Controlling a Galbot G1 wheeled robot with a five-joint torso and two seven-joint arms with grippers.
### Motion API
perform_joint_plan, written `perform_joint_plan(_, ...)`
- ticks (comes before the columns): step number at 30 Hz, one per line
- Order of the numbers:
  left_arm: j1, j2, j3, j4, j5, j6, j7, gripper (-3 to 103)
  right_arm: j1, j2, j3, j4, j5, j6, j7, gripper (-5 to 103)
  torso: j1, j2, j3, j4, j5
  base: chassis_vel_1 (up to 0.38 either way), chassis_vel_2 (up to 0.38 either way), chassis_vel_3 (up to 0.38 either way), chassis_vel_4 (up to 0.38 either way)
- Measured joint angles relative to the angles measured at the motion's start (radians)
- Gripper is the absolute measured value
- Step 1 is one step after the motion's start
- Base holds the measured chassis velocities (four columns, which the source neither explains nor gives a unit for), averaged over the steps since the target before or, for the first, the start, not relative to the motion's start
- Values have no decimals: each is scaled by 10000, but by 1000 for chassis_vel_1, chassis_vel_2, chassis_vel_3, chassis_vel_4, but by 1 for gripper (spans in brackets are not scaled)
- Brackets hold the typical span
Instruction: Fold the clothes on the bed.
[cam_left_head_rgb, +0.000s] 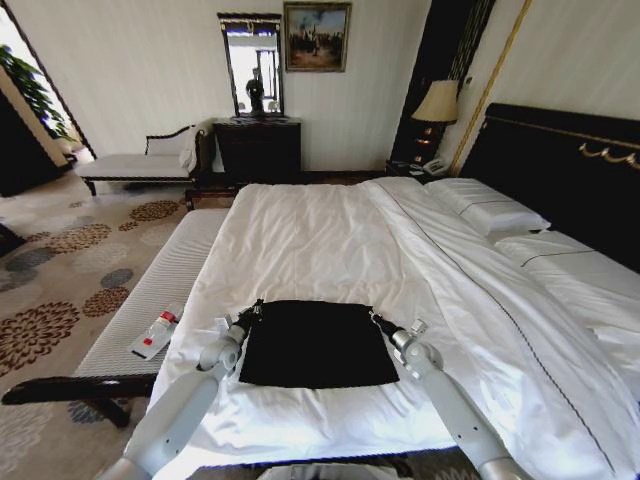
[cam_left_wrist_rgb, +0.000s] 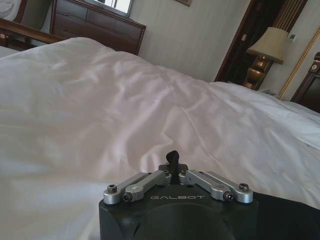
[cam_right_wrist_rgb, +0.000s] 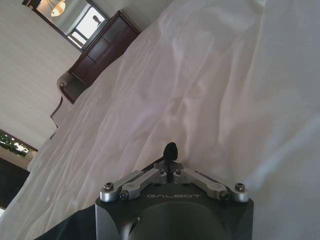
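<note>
Clothes (cam_left_head_rgb: 315, 345) flat on bed (cam_left_head_rgb: 330, 240) | left end effector (cam_left_head_rgb: 252, 312), right end effector (cam_left_head_rgb: 378, 320) pinched together at far corners | risk: thin hold slips, sheet snags

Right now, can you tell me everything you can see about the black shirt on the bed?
The black shirt looks like soft, dark fabric, already folded into a flat, roughly rectangular panel; no lettering shows. It lies on the white duvet of the bed, near the foot end closest to the robot. The left gripper sits at its far left corner and the right gripper at its far right corner. In both wrist views the fingers are pinched together over the cloth edge.
</note>
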Motion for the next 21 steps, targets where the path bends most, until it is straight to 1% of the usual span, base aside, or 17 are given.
perform_joint_plan(7,82,151,-214,-441,-126,-1,-26,1,-243,-304,164,970,-186,72,165,1,0,0,0,1,0,0,0,0,0)
perform_joint_plan(9,124,261,-327,-769,-262,3,-67,1,-377,-477,277,1525,-267,134,288,1,0,0,0,1,1,0,0,0,0)
perform_joint_plan(12,227,610,-591,-1620,-604,38,-226,1,-624,-823,543,2778,-289,190,565,1,0,0,0,0,1,0,0,0,0)
perform_joint_plan(14,239,658,-625,-1734,-631,35,-240,1,-653,-872,572,2952,-294,198,600,1,0,0,0,0,1,0,0,0,0)
perform_joint_plan(16,319,972,-804,-2442,-820,1,-401,1,-804,-1083,691,3932,-352,294,915,1,0,0,0,0,-4,0,0,0,0)
perform_joint_plan(17,401,1292,-956,-3232,-1115,-5,-517,1,-928,-1211,773,4829,-354,318,1167,1,0,1,0,1,-1,0,0,0,0)
perform_joint_plan(18,434,1421,-1015,-3541,-1225,-6,-561,1,-973,-1250,797,5142,-352,321,1243,1,0,1,-1,0,-2,0,0,0,0)
perform_joint_plan(19,434,1421,-1015,-3541,-1225,-6,-561,1,-973,-1250,797,5142,-352,321,1243,1,0,1,-1,0,-2,0,0,0,0)
perform_joint_plan(21,513,1931,-1233,-4569,-1524,-5,-743,1,-1083,-1377,868,6078,-347,322,1557,1,-2,2,-1,1,0,0,0,0,0)
